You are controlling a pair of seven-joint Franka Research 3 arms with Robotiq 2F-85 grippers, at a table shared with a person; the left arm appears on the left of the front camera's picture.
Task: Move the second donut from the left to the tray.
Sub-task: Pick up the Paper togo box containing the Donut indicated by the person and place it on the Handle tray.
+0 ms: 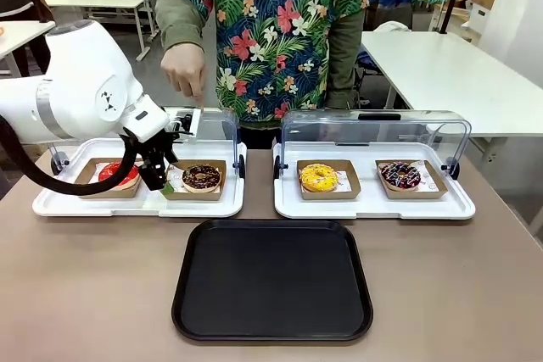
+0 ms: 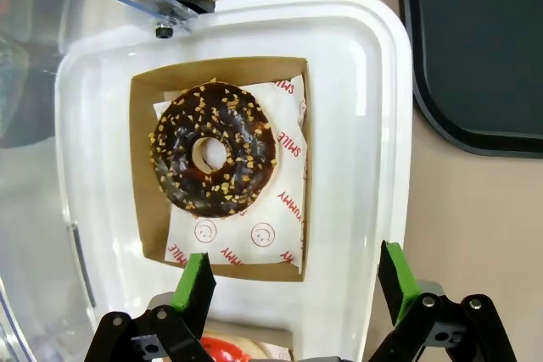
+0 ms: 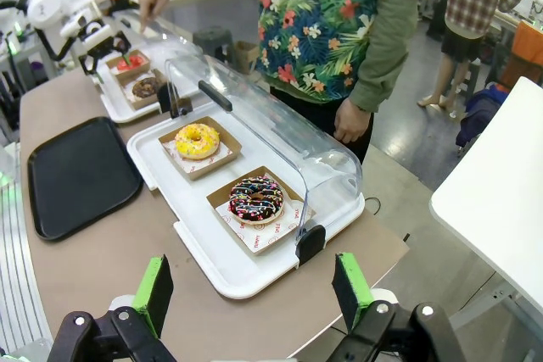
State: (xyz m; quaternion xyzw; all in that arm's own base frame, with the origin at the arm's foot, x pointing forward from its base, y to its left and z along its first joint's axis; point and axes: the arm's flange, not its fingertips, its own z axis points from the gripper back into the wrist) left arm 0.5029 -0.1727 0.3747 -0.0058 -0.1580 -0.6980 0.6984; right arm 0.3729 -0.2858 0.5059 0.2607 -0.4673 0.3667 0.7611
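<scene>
The second donut from the left (image 1: pixel 201 177), chocolate-glazed with pale sprinkles (image 2: pixel 214 148), lies in its brown cardboard holder (image 2: pixel 144 209) on white paper, in the left white tray. My left gripper (image 1: pixel 157 175) hangs open just above that tray, between the red donut and this holder. In the left wrist view the left gripper (image 2: pixel 297 281) stands wide, its green pads (image 2: pixel 197 281) at the holder's near edge, not touching the donut. The black tray (image 1: pixel 271 281) lies flat at the table's front middle. My right gripper (image 3: pixel 253 294) is open, high off the table's right end.
A person's hand (image 1: pixel 182 69) reaches down to the left white tray's raised clear lid (image 1: pixel 216 125). A red-glazed donut (image 1: pixel 119 174) lies left of my gripper. The right white tray (image 1: pixel 373 201) holds a yellow donut (image 1: pixel 318 177) and a pink-and-white sprinkled donut (image 1: pixel 400 175) under a raised lid.
</scene>
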